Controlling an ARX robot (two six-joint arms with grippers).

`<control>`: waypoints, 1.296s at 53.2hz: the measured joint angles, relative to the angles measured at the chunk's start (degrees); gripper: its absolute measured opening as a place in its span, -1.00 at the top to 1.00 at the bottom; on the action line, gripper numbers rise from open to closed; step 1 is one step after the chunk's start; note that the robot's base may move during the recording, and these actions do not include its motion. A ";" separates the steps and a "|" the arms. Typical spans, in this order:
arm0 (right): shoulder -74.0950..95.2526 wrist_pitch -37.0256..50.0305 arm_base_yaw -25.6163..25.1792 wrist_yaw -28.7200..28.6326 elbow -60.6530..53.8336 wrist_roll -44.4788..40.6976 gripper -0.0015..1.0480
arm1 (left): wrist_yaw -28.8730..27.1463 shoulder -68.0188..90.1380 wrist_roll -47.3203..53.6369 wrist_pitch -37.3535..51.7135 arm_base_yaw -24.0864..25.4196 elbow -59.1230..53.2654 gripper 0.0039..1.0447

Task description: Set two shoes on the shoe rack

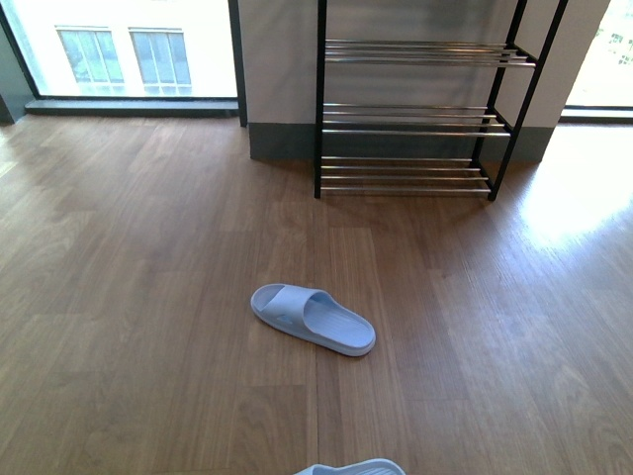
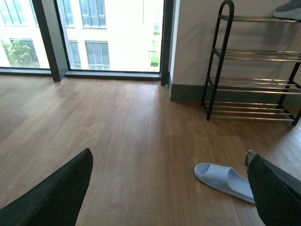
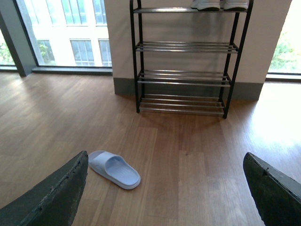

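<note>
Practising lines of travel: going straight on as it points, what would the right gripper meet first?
Probably the shoe rack, though depth is unclear; the blue slide lies off that line.

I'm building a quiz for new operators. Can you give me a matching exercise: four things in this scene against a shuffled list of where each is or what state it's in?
Things:
1. pale blue slipper
2. two shoes
3. shoe rack
4. right hand

Place or state:
A. standing by the wall
B. open, holding nothing
C. lying on the wood floor
D. on the rack's top tier

Pairs: 1-C, 2-D, 3-A, 4-B.
</note>
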 joint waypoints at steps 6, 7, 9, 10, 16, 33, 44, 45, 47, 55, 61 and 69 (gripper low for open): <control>0.00 0.00 0.00 -0.02 0.00 0.00 -0.82 | 0.00 0.00 0.00 0.02 0.00 0.00 -0.83; 0.00 0.00 0.00 -0.02 0.00 0.00 -0.82 | 0.00 0.00 0.00 0.00 0.00 0.00 -0.83; -0.02 0.00 0.00 -0.02 0.00 0.00 -0.82 | 0.00 0.00 0.00 0.00 0.00 0.00 -0.83; 0.00 0.00 0.00 -0.02 0.00 0.00 -0.82 | 0.00 0.00 0.00 0.00 0.00 0.00 -0.83; 5.86 0.26 1.75 3.82 0.44 -4.22 -0.82 | -0.02 0.00 0.00 0.00 0.00 0.00 -0.83; 81.24 42.88 5.46 -3.93 12.26 -14.53 -0.82 | 0.00 0.00 0.00 0.00 0.00 0.00 -0.83; 123.32 47.41 8.50 -9.14 28.17 -31.15 -0.82 | 0.00 0.00 0.00 0.00 0.00 0.00 -0.83; 127.23 46.88 8.90 -9.46 29.88 -33.81 -0.82 | 0.00 0.00 0.00 0.00 0.00 0.00 -0.83; 132.28 46.69 9.40 -9.75 32.02 -37.27 -0.82 | 0.00 0.00 0.00 0.00 0.00 0.00 -0.83; 149.04 48.35 11.06 -10.38 39.76 -46.40 -0.82 | 0.00 0.00 0.00 0.00 0.00 0.00 -0.83; 157.74 51.36 12.70 -11.39 44.39 -49.20 -0.82 | 0.00 0.00 0.00 0.00 0.00 0.00 -0.83; 163.14 53.37 14.82 -12.50 49.44 -49.05 -0.82 | 0.00 0.00 0.00 0.00 0.00 0.00 -0.83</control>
